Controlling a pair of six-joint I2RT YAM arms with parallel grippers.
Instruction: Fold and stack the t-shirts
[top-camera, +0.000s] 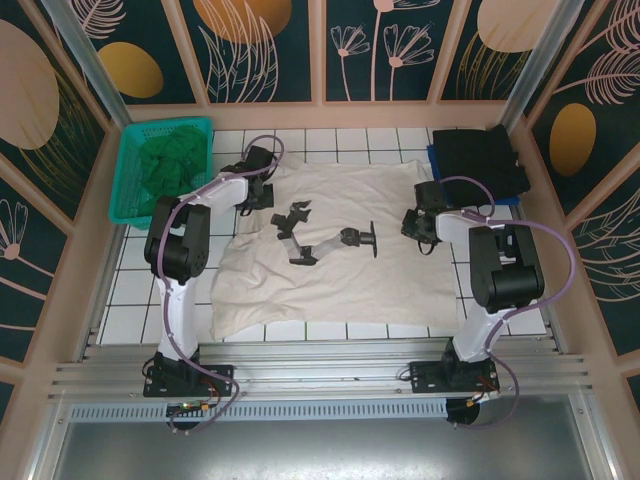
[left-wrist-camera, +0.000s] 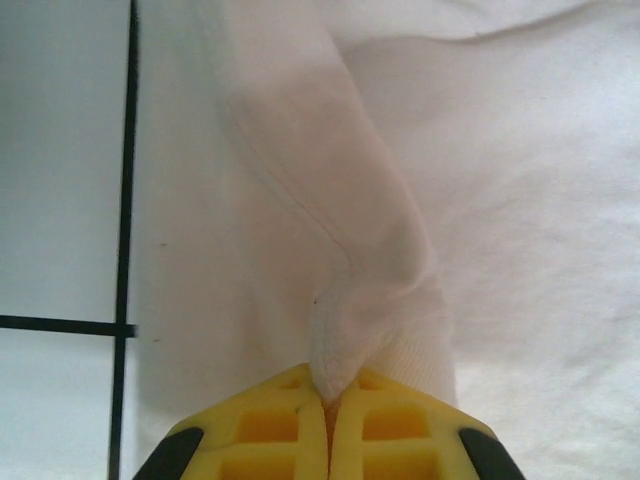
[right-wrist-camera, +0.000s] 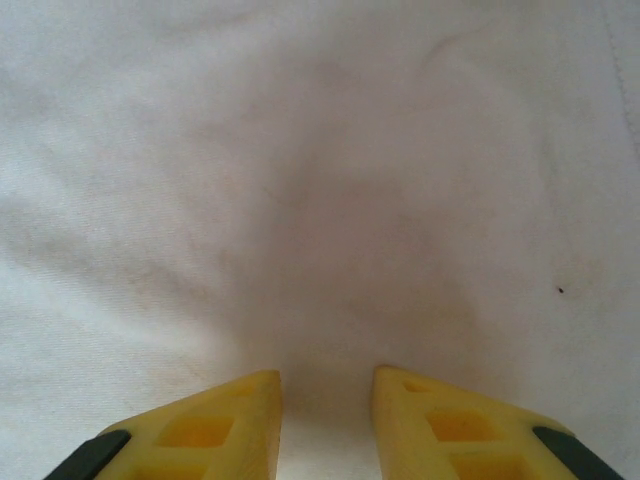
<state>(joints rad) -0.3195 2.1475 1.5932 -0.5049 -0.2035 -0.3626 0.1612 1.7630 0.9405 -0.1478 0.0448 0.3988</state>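
A large cream-white t-shirt (top-camera: 340, 285) lies spread flat across the tiled table, a black print at its middle. My left gripper (top-camera: 258, 200) sits at the shirt's far left corner. In the left wrist view, that gripper (left-wrist-camera: 328, 397) is shut on a pinched ridge of the white cloth (left-wrist-camera: 350, 250). My right gripper (top-camera: 419, 228) rests at the shirt's right edge. The right wrist view has that gripper (right-wrist-camera: 327, 385) open, its yellow fingers (right-wrist-camera: 250, 400) apart over smooth cream fabric (right-wrist-camera: 300, 180). A folded black t-shirt (top-camera: 482, 160) lies at the back right. A dark green one (top-camera: 172, 165) is bunched in the basket.
The teal mesh basket (top-camera: 124, 185) stands at the back left corner. A blue mat (top-camera: 433, 158) peeks out under the black shirt. Bare white tiles (top-camera: 130, 265) run along the left side and the far edge. Patterned walls close in on three sides.
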